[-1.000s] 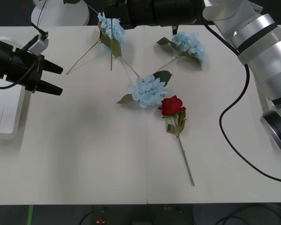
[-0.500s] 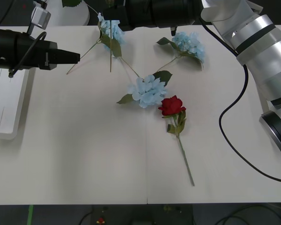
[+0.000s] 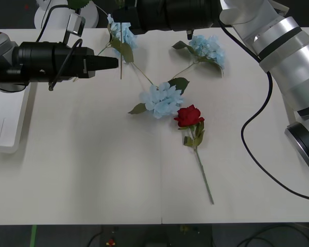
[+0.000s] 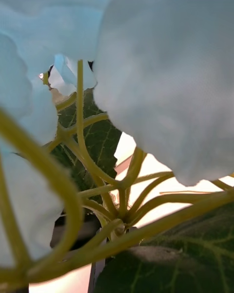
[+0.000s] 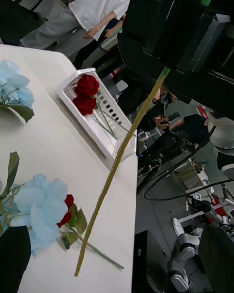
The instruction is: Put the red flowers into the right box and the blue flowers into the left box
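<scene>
Around the lone red rose at mid-table, taken as landmark: its stem runs toward the near edge of the table, bud touching or nearly touching a blue flower head just beyond it on the robot's left. Farther back to the right lies a second blue head, stem angled toward the rose. Farther back to the left, a third blue flower hangs upright, its long stem dropping toward the table; the right gripper, at the end of the right arm stretched across the back edge, appears clamped on it, though the fingers are hidden and the grip is judged from the hanging stem; in the right wrist view blue petals and yellow-green stalks press against the lens.

Left box: far left of the rose, at the table's edge. Right box: in the left wrist view, at the table's far side beyond the rose, holding red roses.

Left gripper: level over the table, well left of and beyond the rose, pointing at the hanging stem, fingers wide open, nothing between them.
</scene>
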Action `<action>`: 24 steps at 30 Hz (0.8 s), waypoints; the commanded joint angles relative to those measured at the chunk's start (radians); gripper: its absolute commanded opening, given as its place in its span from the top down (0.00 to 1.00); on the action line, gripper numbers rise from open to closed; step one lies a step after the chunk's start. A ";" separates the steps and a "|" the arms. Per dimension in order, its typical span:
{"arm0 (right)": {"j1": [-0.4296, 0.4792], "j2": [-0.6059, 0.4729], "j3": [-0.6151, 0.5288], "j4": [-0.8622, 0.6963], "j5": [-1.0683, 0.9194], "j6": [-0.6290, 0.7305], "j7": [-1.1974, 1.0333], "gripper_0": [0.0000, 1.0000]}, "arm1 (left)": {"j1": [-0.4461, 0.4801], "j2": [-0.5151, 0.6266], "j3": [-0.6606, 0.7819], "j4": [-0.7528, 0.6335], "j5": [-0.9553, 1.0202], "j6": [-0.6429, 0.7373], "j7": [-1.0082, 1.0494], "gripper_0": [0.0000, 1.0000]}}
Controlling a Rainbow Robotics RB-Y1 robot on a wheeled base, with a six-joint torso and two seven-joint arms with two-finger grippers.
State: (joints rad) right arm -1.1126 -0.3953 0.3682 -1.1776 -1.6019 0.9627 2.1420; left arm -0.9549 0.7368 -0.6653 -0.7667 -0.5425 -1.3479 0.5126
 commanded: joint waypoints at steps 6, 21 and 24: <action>-0.064 0.030 0.032 -0.030 -0.009 -0.042 0.032 1.00 | -0.047 -0.045 0.018 -0.009 0.021 0.049 -0.062 0.43; -0.064 0.030 0.032 -0.030 -0.016 -0.050 0.029 1.00 | -0.047 -0.070 0.015 -0.051 0.022 0.136 -0.060 1.00; -0.064 0.030 0.032 -0.030 -0.015 -0.056 0.029 1.00 | -0.045 -0.063 0.015 -0.051 0.022 0.136 -0.059 1.00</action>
State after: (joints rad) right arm -1.1127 -0.3915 0.3957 -1.1776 -1.6057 0.9242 2.1420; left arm -0.9549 0.6792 -0.6653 -0.7904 -0.5338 -1.2206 0.4914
